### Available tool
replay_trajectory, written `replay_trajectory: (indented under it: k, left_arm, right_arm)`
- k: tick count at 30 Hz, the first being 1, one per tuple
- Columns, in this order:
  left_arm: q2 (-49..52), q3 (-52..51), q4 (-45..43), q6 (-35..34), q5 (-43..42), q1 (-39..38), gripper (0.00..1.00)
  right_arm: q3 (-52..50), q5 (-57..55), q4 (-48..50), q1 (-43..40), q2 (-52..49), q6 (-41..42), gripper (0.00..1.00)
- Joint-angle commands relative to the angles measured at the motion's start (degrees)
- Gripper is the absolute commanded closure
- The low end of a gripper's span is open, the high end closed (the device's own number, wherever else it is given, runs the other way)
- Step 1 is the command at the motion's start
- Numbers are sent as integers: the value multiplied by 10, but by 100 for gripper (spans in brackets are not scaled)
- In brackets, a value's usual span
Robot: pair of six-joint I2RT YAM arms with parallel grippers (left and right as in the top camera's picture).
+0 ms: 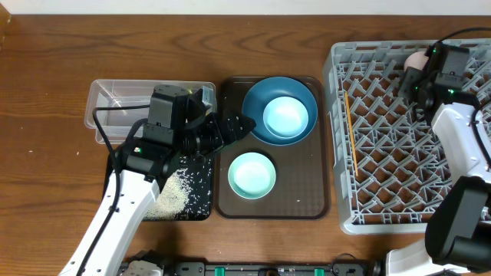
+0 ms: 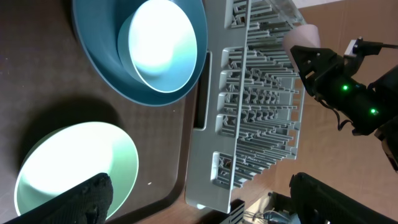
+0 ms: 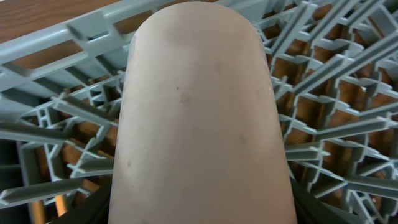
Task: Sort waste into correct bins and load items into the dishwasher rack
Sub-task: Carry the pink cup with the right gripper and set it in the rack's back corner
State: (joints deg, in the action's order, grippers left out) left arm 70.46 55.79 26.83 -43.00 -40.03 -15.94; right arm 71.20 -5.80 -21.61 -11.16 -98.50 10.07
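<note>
My right gripper (image 1: 420, 70) is shut on the small pink cup (image 1: 416, 56) and holds it over the middle of the far side of the grey dishwasher rack (image 1: 383, 215). The cup fills the right wrist view (image 3: 199, 106), with the rack lattice (image 3: 336, 124) beneath. My left gripper (image 1: 230, 129) is open and empty over the left edge of the brown tray, near the dark-blue plate (image 1: 257, 96). The plate holds the light-blue bowl (image 1: 285, 116). The mint-green bowl (image 1: 252, 174) sits in front of it. In the left wrist view (image 2: 211, 202) the fingers frame the mint-green bowl (image 2: 74, 162) and the rack (image 2: 261, 112).
The brown serving tray (image 1: 311, 192) holds the plate and bowls. A clear tub (image 1: 115, 100) stands left of it. A black tray (image 1: 201, 201) with rice grains (image 1: 173, 195) lies under my left arm. A thin yellow stick (image 1: 350, 130) lies in the rack. Tissue and wrapper do not show.
</note>
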Motion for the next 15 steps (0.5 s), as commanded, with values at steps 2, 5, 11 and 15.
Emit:
replay_trajectory:
  k: [2, 5, 11, 15]
  left_arm:
    - [0, 5, 1, 10, 7, 2, 7]
    - [0, 5, 1, 10, 7, 2, 6]
    - [0, 5, 1, 10, 7, 2, 6]
    - [0, 5, 1, 10, 7, 2, 6]
  right_arm:
    - [6, 1, 0, -12, -6, 7, 69]
    - [6, 1, -3, -12, -16, 6, 69]
    - [6, 1, -4, -12, -27, 7, 67]
    - [6, 1, -4, -12, -27, 6, 59]
